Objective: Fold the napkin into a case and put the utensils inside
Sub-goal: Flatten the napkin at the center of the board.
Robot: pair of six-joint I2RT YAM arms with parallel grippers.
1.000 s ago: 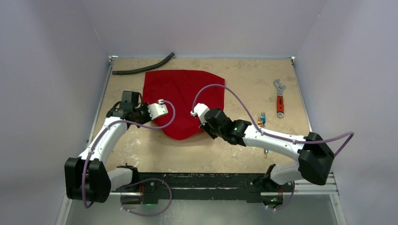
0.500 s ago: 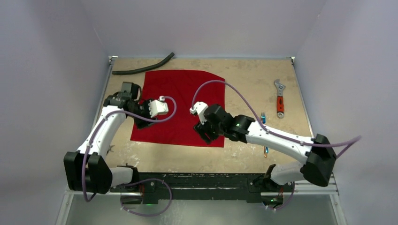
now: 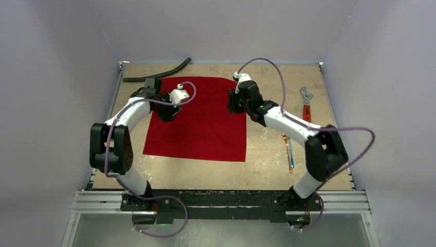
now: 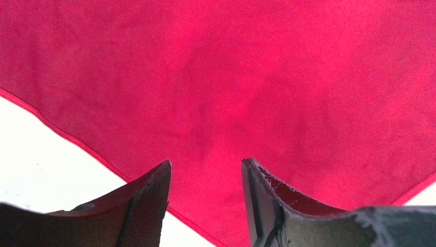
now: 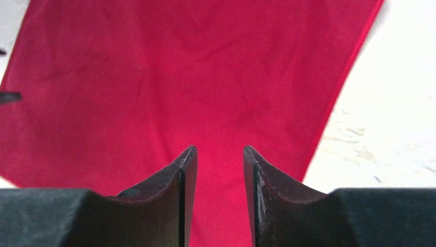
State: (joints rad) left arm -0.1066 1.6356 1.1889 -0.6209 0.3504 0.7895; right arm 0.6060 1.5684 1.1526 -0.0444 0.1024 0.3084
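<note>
Container status: no case formed. The napkin [image 3: 200,128] lies open as one flat, roughly square sheet on the table [image 3: 267,77], left of centre, with only light wrinkles and no fold showing in any view. Nothing lies on it or in it. The utensils [image 3: 289,152] are on bare table to the right of the napkin, just beside its right edge but not touching, running roughly parallel to that edge; the right forearm crosses just above their far ends. Counts: 1 napkin; at least 2 slim utensil pieces, one gold and one bluish, lying close together, too small to confirm more or to tell the types; 1 orange-handled wrench [image 3: 307,110] further right and toward the back, well apart from the cloth, lower end partly behind the right arm; 1 black hose [image 3: 157,76] along the far left edge, its middle just beside the napkin's far left corner. The left gripper [image 4: 205,164] is over the napkin's far left area near the left hem, fingers spread, red cloth and a bit of pale table seen between them. The right gripper [image 5: 220,152] is over the far right area close to the right hem, fingers parted with a narrower gap and holding nothing. Neither set of tips contacts the cloth.
</note>
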